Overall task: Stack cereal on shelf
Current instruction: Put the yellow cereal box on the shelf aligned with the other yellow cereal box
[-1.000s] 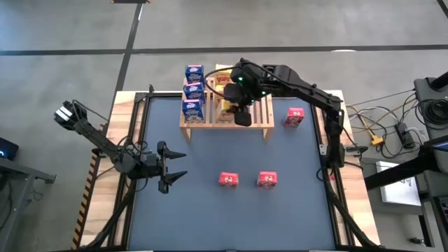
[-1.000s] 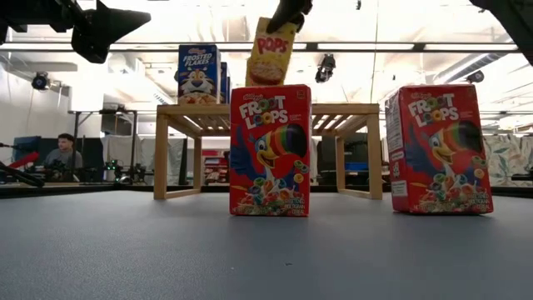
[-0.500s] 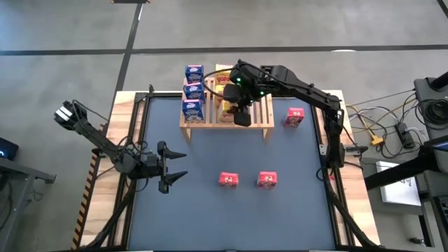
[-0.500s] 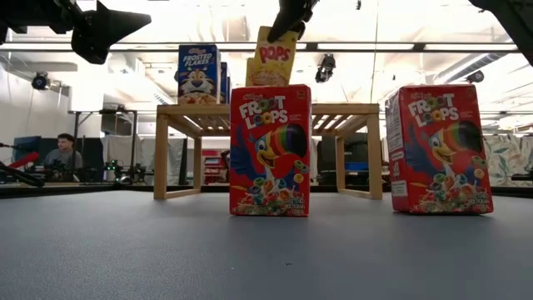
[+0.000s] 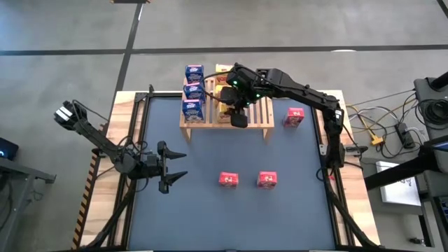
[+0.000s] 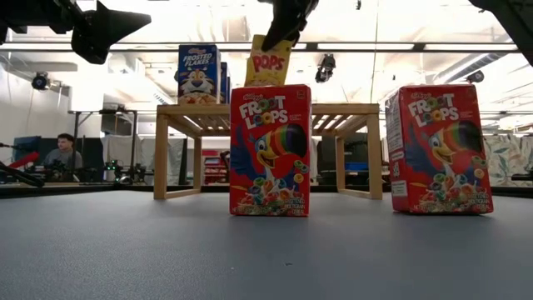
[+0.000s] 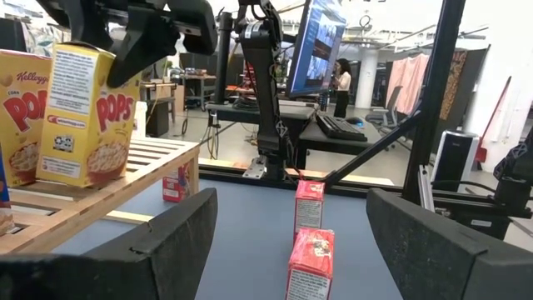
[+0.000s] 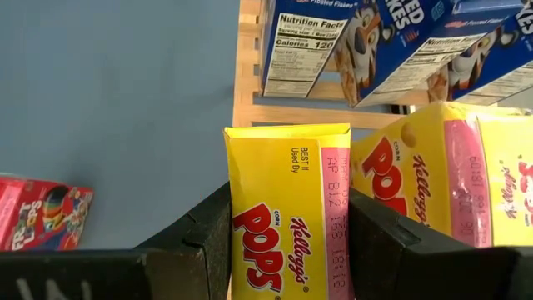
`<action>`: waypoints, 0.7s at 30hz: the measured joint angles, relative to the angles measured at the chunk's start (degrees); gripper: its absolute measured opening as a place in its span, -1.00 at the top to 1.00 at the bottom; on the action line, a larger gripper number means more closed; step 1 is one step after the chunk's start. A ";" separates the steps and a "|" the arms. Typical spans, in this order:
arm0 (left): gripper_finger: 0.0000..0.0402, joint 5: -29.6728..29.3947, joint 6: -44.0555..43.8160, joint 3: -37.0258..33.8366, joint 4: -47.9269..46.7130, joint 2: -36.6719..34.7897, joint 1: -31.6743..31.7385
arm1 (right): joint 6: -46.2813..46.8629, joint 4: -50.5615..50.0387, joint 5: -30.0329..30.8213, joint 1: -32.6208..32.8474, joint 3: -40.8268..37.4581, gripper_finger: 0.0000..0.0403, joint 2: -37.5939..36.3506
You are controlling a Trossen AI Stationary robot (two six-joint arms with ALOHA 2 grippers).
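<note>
The table (image 5: 210, 217) is a dark mat in a wooden frame, with a workshop of desks and screens behind it.

Nearest on the mat stand two red boxes (image 5: 228, 180) side by side. My left gripper (image 5: 172, 176) waits to their left, fingers spread and holding nothing. A third red box (image 5: 295, 116) stands farther off, right of the shelf (image 5: 264, 124).

On the shelf I count three blue boxes (image 5: 193, 91) in a row on its left part. Beside them my right gripper (image 5: 234, 105) is clenched on a yellow box (image 6: 268, 62), tilted just above the slats. A second yellow box (image 8: 466, 175) stands just behind it. My arm covers the shelf's middle from above, so I cannot make out a third.
</note>
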 joint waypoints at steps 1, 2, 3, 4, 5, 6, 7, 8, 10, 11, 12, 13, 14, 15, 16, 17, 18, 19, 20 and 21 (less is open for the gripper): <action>-0.46 0.01 0.00 0.00 0.00 0.00 -0.01 | 0.00 0.01 0.00 0.00 -0.08 0.17 0.00; -0.46 -0.01 0.00 0.00 0.00 0.00 -0.01 | 0.01 0.02 0.00 0.00 -0.13 0.17 0.00; -0.46 0.00 0.00 0.00 0.02 0.00 -0.01 | 0.00 0.02 0.00 0.00 -0.13 0.17 0.00; -0.46 0.00 0.00 0.00 0.02 0.00 0.01 | 0.03 0.00 0.00 0.00 -0.13 0.17 0.00; -0.46 -0.01 0.00 0.00 0.02 0.00 0.00 | 0.25 0.02 0.02 0.00 -0.13 0.17 0.00; -0.46 -0.01 0.00 0.00 0.02 0.00 -0.01 | 0.39 0.06 0.02 0.00 -0.13 0.15 0.00; -0.46 0.00 0.00 0.00 0.03 0.00 0.00 | 0.45 0.14 0.02 0.00 -0.13 0.14 0.00; -0.46 0.00 0.00 0.00 0.03 0.00 -0.01 | 0.56 0.28 0.04 0.00 -0.13 0.11 0.00; -0.46 -0.01 0.00 0.00 0.04 0.00 0.00 | 0.82 0.84 0.04 0.00 -0.13 0.07 0.00; -0.46 -0.01 0.00 0.00 0.04 0.00 -0.01 | 0.90 1.06 0.04 0.00 -0.13 0.04 0.00; -0.46 -0.01 0.00 0.00 0.04 0.00 0.00 | 0.90 1.19 0.04 0.00 -0.13 0.02 0.00; -0.46 -0.01 0.00 0.00 0.03 0.00 0.00 | 0.87 1.29 0.05 0.00 -0.13 0.00 0.00; -0.46 0.00 0.00 0.00 0.04 0.00 0.01 | 0.89 1.33 0.07 0.00 -0.13 -0.02 0.00; -0.46 -0.01 0.00 0.00 0.04 0.00 -0.01 | 0.92 1.33 0.07 0.00 -0.13 -0.04 0.00; -0.46 0.00 0.00 0.00 0.04 0.00 -0.01 | 0.94 1.33 0.09 0.00 -0.13 -0.05 0.00; -0.46 0.01 0.00 0.00 0.04 0.00 0.00 | 0.94 1.31 0.09 0.00 -0.13 -0.06 0.00; -0.46 0.00 0.00 0.00 0.04 0.00 0.00 | 0.92 1.29 0.09 0.00 -0.15 -0.07 0.00; -0.46 0.00 0.00 0.00 0.04 0.00 -0.01 | 0.92 1.29 0.13 0.00 -0.15 -0.08 -0.01; -0.46 0.00 0.00 0.00 0.04 0.00 -0.01 | 0.92 1.29 0.19 0.00 -0.15 -0.09 0.00; -0.46 -0.01 0.00 0.00 0.04 0.00 -0.01 | 0.90 1.31 0.36 0.00 -0.15 -0.10 -0.02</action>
